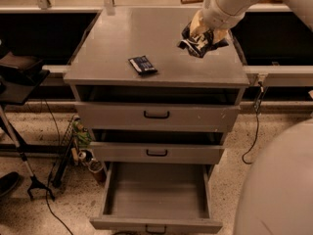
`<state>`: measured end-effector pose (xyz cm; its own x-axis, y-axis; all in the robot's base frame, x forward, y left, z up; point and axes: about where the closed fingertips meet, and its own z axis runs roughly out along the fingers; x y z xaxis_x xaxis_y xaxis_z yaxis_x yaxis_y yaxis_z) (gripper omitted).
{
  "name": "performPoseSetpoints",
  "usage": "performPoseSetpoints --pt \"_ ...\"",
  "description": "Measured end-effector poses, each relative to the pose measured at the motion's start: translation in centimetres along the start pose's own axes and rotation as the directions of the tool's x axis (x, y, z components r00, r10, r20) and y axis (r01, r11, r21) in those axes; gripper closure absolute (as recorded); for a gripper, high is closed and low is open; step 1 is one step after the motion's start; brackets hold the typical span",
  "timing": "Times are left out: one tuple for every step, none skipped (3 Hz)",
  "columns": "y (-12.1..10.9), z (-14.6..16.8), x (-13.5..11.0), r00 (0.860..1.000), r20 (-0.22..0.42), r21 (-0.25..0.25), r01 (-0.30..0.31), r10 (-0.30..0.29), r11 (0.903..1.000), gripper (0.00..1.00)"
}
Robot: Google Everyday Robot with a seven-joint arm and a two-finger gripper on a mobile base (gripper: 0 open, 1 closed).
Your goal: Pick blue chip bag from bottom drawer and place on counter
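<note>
blue foil shows under the gripper (199, 33), which is starting to let go of the bag (200, 44) above the right side of the desk (122, 38), seemingly clear of the surface. the bottom drawer (154, 190) stands pulled out and bare. only the set-down is left. the risk, as i judge it: the bag hangs near the desk's right edge, so a release from height could let the puffy foil bounce or slide off that side. a flat packet (143, 64) lies well apart, out of harm's way.
</note>
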<state>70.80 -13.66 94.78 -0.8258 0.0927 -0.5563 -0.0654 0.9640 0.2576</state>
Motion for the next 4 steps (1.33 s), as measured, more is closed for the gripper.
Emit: performPoseSetpoints --pt "1.7 2.1 0.4 0.999 -0.028 -0.008 0.025 -0.025 0.9996 0.58" --pt "2.6 3.5 0.9 0.998 -0.048 -0.015 0.041 -0.042 0.999 0.35" --pt "3.3 4.4 1.4 0.997 -0.057 -0.021 0.055 -0.056 0.9983 0.12" --pt "3.5 4.0 2.3 0.998 -0.035 -0.018 0.057 -0.058 0.9982 0.0"
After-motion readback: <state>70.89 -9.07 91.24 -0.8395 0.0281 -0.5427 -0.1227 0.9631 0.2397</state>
